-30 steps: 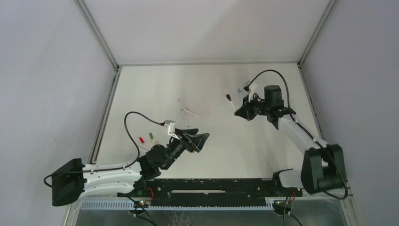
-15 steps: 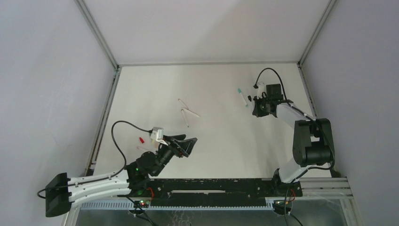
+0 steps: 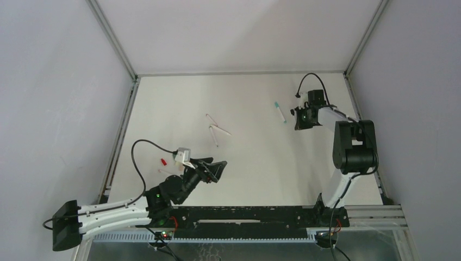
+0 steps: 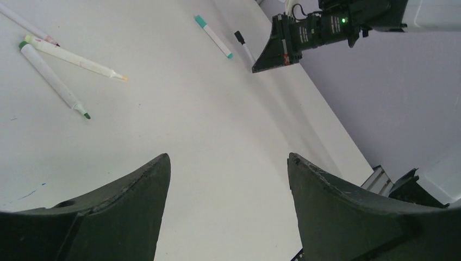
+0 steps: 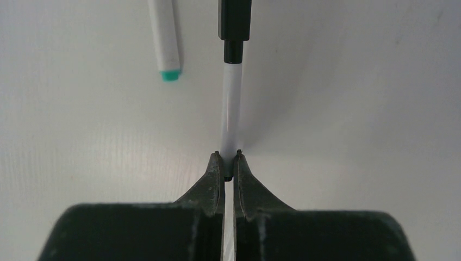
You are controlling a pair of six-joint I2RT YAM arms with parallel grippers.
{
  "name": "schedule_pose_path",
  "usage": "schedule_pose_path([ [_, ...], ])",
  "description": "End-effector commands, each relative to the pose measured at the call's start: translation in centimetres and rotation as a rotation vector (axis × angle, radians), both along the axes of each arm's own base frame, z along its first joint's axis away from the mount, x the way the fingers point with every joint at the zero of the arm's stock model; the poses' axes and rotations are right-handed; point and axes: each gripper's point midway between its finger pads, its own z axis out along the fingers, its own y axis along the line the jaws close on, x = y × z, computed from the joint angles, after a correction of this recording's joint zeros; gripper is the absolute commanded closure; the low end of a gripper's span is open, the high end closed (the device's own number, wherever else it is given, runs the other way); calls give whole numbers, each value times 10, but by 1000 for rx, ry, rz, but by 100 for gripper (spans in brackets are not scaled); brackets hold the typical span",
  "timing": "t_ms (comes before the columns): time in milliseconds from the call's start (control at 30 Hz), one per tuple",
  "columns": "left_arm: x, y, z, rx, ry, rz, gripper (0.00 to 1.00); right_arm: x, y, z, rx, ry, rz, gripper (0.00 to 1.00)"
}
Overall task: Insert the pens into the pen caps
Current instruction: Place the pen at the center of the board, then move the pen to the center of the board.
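Note:
My right gripper (image 5: 229, 163) is shut on the bare end of a white pen (image 5: 232, 109). That pen lies low over the table, and a black cap (image 5: 234, 19) sits on its far end. A teal-ended pen (image 5: 164, 38) lies just left of it and shows in the top view (image 3: 280, 112) too. My right gripper (image 3: 299, 122) is right of centre. My left gripper (image 3: 213, 169) is open and empty above bare table. Three uncapped pens (image 3: 217, 129) lie beyond it, also in the left wrist view (image 4: 54, 81). A red cap (image 3: 163, 161) lies left of the left wrist.
The white table (image 3: 250, 163) is bounded by metal frame rails (image 3: 122, 128) on the left and right, with grey walls behind. The right arm's elbow (image 3: 353, 144) stands folded near the right edge. The left arm's cable (image 3: 142, 149) loops over the table beside the caps.
The right arm has drawn back to the right with the black-capped pen and brought it down near the table. The left arm pulled back toward the left, then stayed still.

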Motion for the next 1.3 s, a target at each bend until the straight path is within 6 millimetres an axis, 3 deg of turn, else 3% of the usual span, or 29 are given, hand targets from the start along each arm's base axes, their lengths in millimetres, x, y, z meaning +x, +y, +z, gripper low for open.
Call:
schedule_pose_path([
  [0,3,1,1,7,5,16,18,11,4,1,21,58,1,96],
  [133,4,0,0,18,8,18,18,12,12,-3,25,88,34,89],
  [267,5,-2,-1,31,9,19,17,10,17,-1,32,95,49,74],
  [433,3,-7,8,40,6,-4,17,9,15,14,59,75,58,63],
  [567,2,-7,12,56,7,-15,17,6,16,38,79,30,92,60],
  [800,1,-4,12,95,17,-15,13,-16,38,107,161,-124,255,54],
  [900,2,-2,18,118,9,-22,10,-35,57,156,243,-241,346,53],
  [1100,11,6,27,152,11,-21,8,-82,92,245,409,-476,528,54],
  [1267,22,19,21,175,47,18,8,-132,130,297,592,-581,775,50],
])
